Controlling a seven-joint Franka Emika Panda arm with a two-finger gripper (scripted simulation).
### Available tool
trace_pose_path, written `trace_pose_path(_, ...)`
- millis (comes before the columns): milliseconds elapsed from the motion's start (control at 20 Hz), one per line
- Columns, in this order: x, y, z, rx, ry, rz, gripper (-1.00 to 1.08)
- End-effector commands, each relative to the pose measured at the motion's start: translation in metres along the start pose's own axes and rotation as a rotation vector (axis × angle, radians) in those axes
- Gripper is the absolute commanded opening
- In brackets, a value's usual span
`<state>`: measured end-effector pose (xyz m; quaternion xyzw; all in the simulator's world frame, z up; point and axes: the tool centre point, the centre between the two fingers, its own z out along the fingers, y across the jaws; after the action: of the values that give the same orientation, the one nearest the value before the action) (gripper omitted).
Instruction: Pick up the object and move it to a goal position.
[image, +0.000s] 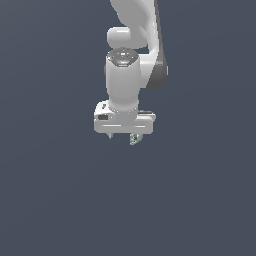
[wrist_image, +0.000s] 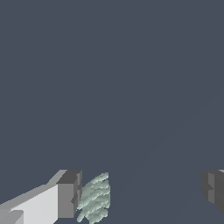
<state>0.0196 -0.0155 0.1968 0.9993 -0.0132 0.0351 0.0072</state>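
The object (image: 133, 139) is a tiny pale green item with whitish speckles. In the exterior view it shows just under the white hand, at the fingertip on the exterior view's right. In the wrist view the object (wrist_image: 94, 199) sits between the two fingers, close against the pad of one finger (wrist_image: 69, 194). The other finger (wrist_image: 213, 187) stands far off from it. My gripper (image: 122, 136) is open, and the wide gap (wrist_image: 140, 192) between its fingers is much larger than the object. I cannot tell whether the object touches the near pad.
A plain dark grey-blue surface (image: 60, 200) fills both views. The white arm (image: 131, 30) rises out of the exterior view's top. No goal marker or other thing shows.
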Motion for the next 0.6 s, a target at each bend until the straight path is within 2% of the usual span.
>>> trace_pose_path(0,0.0000,0.0000,0.0000,0.000,0.000,0.000,1.00)
trace_pose_path(550,0.0016,0.0042,0.0000,0.021,0.003,-0.009,1.00)
